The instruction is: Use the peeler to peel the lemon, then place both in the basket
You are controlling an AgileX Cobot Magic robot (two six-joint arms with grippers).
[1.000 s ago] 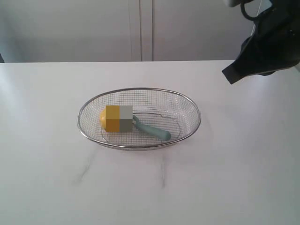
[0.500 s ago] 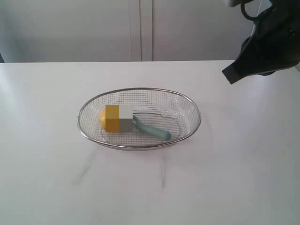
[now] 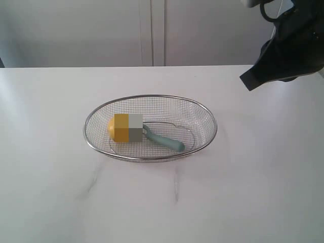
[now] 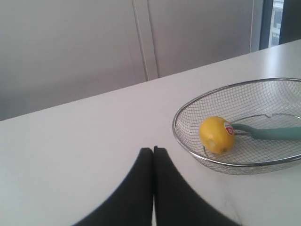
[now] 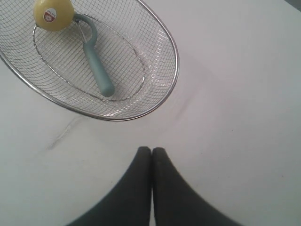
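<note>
The silver wire mesh basket (image 3: 202, 112) stands in the middle of the white table. Inside it lies the yellow lemon (image 3: 111, 128) with its red-and-white sticker, seen also in the left wrist view (image 4: 216, 135) and the right wrist view (image 5: 52, 14). The teal-handled peeler (image 3: 167, 142) lies beside it in the basket, its metal head against the lemon (image 5: 96, 66) (image 4: 268, 133). My left gripper (image 4: 153, 149) is shut and empty over bare table outside the basket. My right gripper (image 5: 151, 150) is shut and empty, apart from the basket rim (image 5: 175, 52). The right arm (image 3: 283, 55) hangs raised at the upper right.
The white tabletop (image 3: 253, 192) has faint grey veins. Pale cabinet doors (image 3: 152, 30) stand behind the table's far edge.
</note>
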